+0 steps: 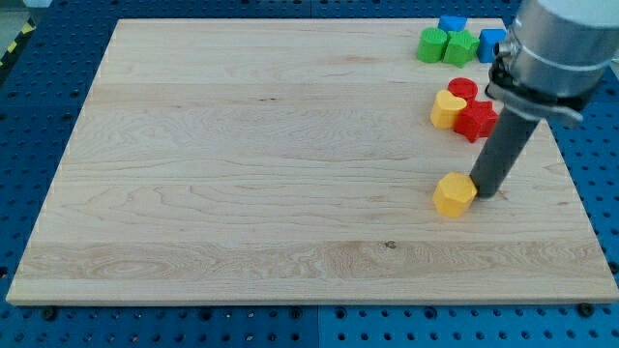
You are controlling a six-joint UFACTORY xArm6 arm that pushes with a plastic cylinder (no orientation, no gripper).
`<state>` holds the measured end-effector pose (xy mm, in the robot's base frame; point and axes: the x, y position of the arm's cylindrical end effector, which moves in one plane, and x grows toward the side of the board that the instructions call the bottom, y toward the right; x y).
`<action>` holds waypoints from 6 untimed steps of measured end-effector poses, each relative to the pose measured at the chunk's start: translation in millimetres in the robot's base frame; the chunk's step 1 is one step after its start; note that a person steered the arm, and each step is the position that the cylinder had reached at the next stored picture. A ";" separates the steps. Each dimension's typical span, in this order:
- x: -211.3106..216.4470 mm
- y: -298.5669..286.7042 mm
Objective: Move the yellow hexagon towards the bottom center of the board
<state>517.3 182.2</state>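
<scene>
My tip [483, 193] sits on the table [242, 174] right against the yellow hexagon [454, 195], on its right side, in the frame's right half below mid-height. No jaws here, only a rod. Above: a yellow heart [446, 109] touching a red star [476, 120] and a red block [462, 89]. Upper right: two green blocks [447, 45] and two blue blocks [453, 23].

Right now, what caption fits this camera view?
My tip touches the yellow hexagon's right side on the wooden board.
</scene>
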 end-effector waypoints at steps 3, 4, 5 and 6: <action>27.0 -28.1; 21.8 -15.5; 5.4 -15.4; -11.3 -17.1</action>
<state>506.0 165.1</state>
